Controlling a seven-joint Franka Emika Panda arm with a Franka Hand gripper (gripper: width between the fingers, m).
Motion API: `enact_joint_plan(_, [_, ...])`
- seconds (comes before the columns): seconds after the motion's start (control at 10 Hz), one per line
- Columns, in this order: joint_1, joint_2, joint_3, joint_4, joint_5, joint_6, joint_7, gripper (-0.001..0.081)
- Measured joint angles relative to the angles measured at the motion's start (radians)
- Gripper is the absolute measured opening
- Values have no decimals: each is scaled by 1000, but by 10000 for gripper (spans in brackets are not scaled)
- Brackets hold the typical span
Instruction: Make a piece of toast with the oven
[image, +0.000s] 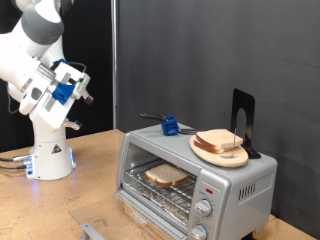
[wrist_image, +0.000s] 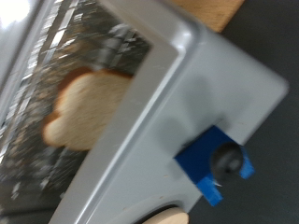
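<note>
The oven (image: 195, 180) stands on the desk (image: 90, 205) at the exterior view's lower right. Its door (image: 150, 213) is open and hangs down at the front. One piece of toast (image: 166, 176) lies flat on the wire rack (image: 160, 189) inside the oven. In the wrist view the same toast (wrist_image: 84, 109) shows through the oven opening, pale with a tan crust, though the picture is blurred.

Two round knobs (image: 204, 207) sit on the oven's front panel, with a small red light (image: 208, 188) above them. No writing or brand can be read on the oven.

On the oven top rest a round wooden plate (image: 237, 158) carrying further bread slices (image: 219, 141), a black upright stand (image: 243, 117) just behind the plate, and a blue block (image: 170, 126) with a black handle (image: 150, 117).

The gripper (image: 80, 87) is raised at the exterior view's upper left, well apart from the oven, above the white robot base (image: 52, 152). A black warning triangle (image: 57, 152) marks the base. The fingers are wide apart; nothing shows between them.
</note>
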Motion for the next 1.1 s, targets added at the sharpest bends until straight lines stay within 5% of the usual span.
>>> enact_joint_plan(0.4, [-8,140,-85,74,91,-42,66,808])
enact_joint_plan(0.8, [-28,302,-165,215,12,-174,159,808])
enact_joint_plan(1.1, [-27,472,-176,329,-38,-238,158,808])
